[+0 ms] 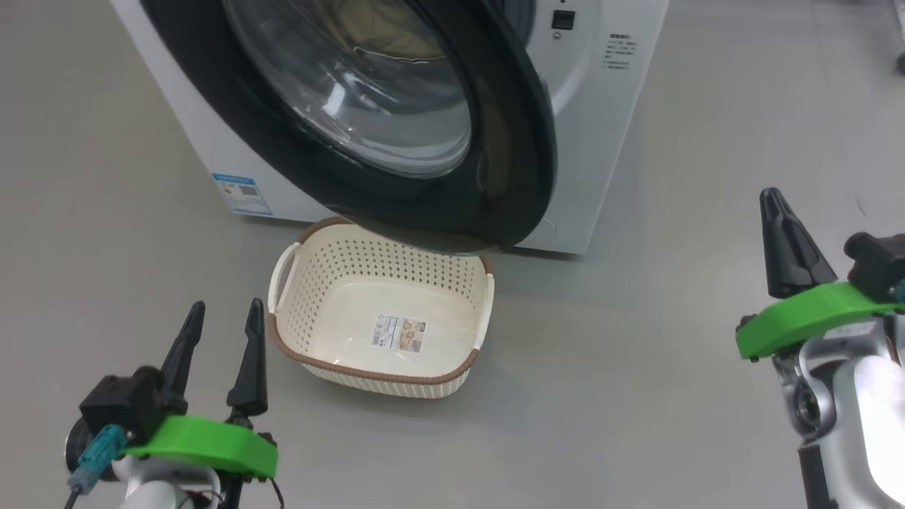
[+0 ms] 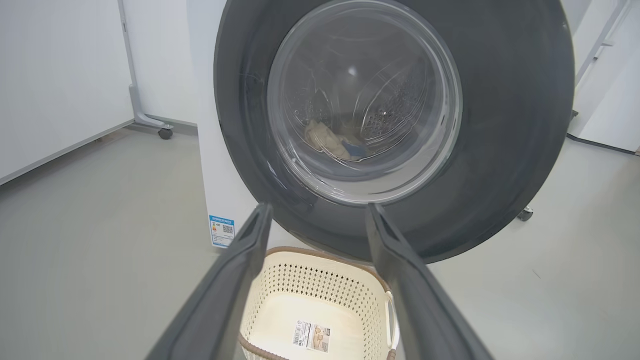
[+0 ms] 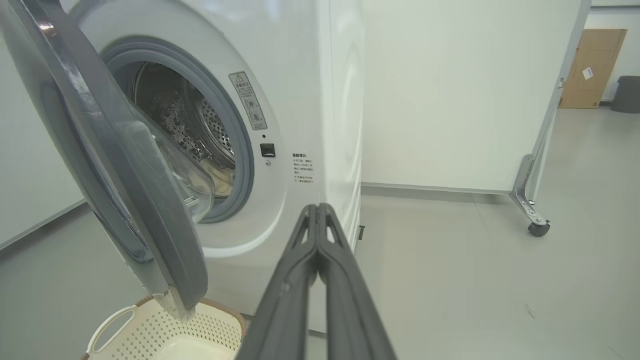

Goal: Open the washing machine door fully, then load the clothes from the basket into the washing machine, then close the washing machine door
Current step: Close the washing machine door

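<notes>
Washing machine door (image 1: 353, 85) stands ajar on the washing machine (image 1: 594, 155), lower rim overhanging the basket (image 1: 332, 268). Clothes (image 2: 327, 140) lie inside the drum (image 3: 215, 130). Left gripper (image 1: 227, 305) spread apart, holding nothing; right gripper (image 1: 774, 201) clenched, fingers pressed together on nothing.

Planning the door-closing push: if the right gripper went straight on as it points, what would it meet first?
Probably the washing machine, its white front near the corner, not the washing machine door, ajar at the left of the right wrist view. The right gripper is shut; depth is unclear.
</notes>
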